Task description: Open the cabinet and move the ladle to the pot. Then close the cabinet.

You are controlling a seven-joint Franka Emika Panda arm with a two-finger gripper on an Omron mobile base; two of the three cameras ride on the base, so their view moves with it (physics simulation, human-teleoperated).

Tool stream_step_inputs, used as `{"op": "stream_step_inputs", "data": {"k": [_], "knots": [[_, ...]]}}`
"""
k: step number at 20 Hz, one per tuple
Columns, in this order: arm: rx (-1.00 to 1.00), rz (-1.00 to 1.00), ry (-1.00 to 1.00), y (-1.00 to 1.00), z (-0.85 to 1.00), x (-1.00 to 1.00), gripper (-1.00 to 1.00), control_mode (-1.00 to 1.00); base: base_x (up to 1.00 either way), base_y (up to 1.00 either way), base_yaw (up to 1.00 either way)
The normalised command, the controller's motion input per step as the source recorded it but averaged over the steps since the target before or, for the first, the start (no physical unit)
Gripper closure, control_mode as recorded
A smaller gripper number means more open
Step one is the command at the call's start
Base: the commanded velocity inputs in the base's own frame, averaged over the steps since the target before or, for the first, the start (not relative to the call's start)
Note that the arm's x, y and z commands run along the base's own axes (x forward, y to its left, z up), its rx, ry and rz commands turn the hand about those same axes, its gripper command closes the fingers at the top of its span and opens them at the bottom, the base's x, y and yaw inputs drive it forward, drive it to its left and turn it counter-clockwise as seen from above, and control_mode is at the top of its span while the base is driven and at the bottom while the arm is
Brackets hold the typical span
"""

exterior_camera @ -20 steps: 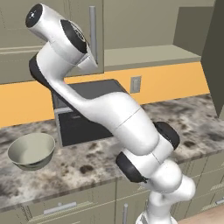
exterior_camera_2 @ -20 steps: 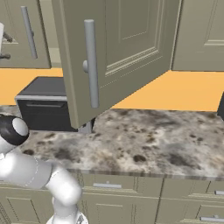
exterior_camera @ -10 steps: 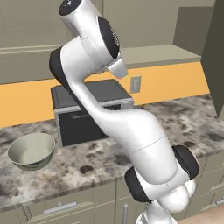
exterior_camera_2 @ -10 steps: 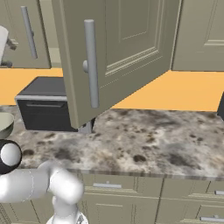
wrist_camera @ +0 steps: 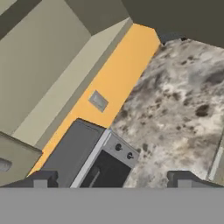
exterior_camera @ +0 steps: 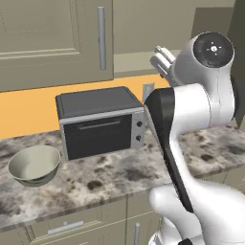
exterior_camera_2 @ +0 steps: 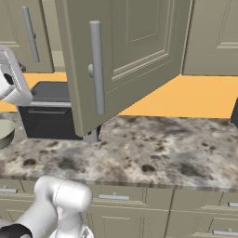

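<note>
The cabinet's right door (exterior_camera_2: 125,60) stands swung open toward me, its long silver handle (exterior_camera_2: 96,67) facing out. The left door (exterior_camera: 52,38) is shut. My gripper (wrist_camera: 111,178) is open with nothing between its fingertips (wrist_camera: 41,177). It hangs high in front of the open cabinet's lower edge (exterior_camera: 162,58), above the counter and to the right of the toaster oven. In the hand view it looks down on the oven top and the counter. The ladle and the pot are out of view.
A black toaster oven (exterior_camera: 98,122) stands against the orange backsplash (exterior_camera_2: 195,95). To its left a grey-green bowl (exterior_camera: 34,165) sits on the speckled stone counter (exterior_camera_2: 153,153). A wall outlet (wrist_camera: 98,101) is beside the oven. Another shut wall cabinet (exterior_camera_2: 214,37) hangs on the right.
My arm has swung from the left side over to the right, carrying the hand across the cabinet front. The cabinet door stays open and the gripper stays open.
</note>
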Motion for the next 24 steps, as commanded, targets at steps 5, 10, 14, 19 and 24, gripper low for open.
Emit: {"op": "stream_step_inputs", "data": {"k": [5, 10, 14, 19, 24], "knots": [[0.00, 0.20, -0.17, -0.26, 0.05, -1.00, -1.00, -1.00, 0.00, 0.00, 0.00], [0.00, 0.01, -0.09, -0.14, 0.20, -1.00, -1.00, -1.00, 0.00, 0.00, 0.00], [0.03, 0.00, 0.00, -0.24, 0.20, -0.96, -1.00, -1.00, 0.00, 0.00, 0.00], [0.11, 0.02, 0.00, -0.44, 0.17, -0.80, -1.00, -1.00, 0.00, 0.00, 0.00], [0.21, 0.09, 0.01, -0.55, 0.18, -0.70, -1.00, -1.00, 0.00, 0.00, 0.00]]}}
